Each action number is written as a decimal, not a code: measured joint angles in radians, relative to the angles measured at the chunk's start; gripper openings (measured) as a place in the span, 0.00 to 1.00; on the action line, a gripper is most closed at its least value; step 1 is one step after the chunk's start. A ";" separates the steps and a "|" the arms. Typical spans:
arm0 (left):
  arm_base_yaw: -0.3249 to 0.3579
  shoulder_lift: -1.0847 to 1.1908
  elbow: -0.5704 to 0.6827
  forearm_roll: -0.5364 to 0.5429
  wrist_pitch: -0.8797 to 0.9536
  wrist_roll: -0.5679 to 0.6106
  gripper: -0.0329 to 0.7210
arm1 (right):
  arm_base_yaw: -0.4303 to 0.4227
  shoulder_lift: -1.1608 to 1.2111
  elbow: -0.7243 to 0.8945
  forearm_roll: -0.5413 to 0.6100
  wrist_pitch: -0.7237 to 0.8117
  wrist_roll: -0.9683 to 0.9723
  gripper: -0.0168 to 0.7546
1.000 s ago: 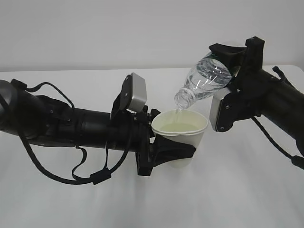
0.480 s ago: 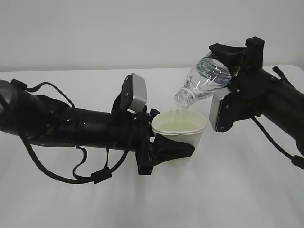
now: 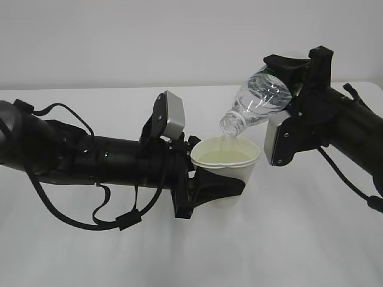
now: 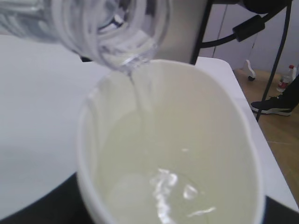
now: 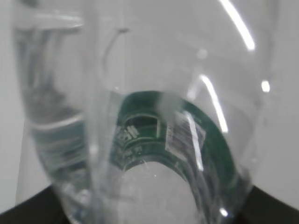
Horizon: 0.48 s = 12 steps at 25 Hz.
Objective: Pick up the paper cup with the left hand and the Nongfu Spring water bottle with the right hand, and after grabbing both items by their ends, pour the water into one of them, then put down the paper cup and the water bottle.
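So the small cream-white paper cup with the rolled rim (image 3: 227, 168) is the thing to orient by here. It's sitting upright in the black gripper of the left arm (image 3: 218, 186), the arm with the grey square box (image 3: 169, 118) and looping black cables. The jaws wrap the lower part of the cup from both sides, closed around it and gripping, with the cup's rim and upper wall sticking up above them. The cup is lifted off the white table (image 3: 287, 239).

Just above and to the right of the cup's rim is the small clear plastic bottle with the dark green label band (image 3: 258, 100), tipped over with its capless neck pointing down toward the cup. The right arm's black gripper (image 3: 291, 76) has it by the base end, jaws clamped on the bottle, so the base is up between the jaws and the neck hangs free over the cup.

A thin stream of clear water (image 4: 138, 95) runs from the bottle mouth into the cup, and in the left wrist view there's already water standing well up in it. The right wrist view is basically all bottle, blurry, with the green label showing through the plastic.
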 joint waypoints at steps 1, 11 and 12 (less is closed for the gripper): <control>0.000 0.000 0.000 0.000 0.001 0.000 0.57 | 0.000 0.000 0.000 0.000 0.000 -0.002 0.57; 0.000 0.000 0.000 0.000 0.005 0.000 0.57 | 0.000 0.000 0.000 0.000 0.000 -0.009 0.57; 0.000 0.000 0.000 0.000 0.007 0.000 0.57 | 0.000 0.000 0.000 0.000 0.000 -0.009 0.57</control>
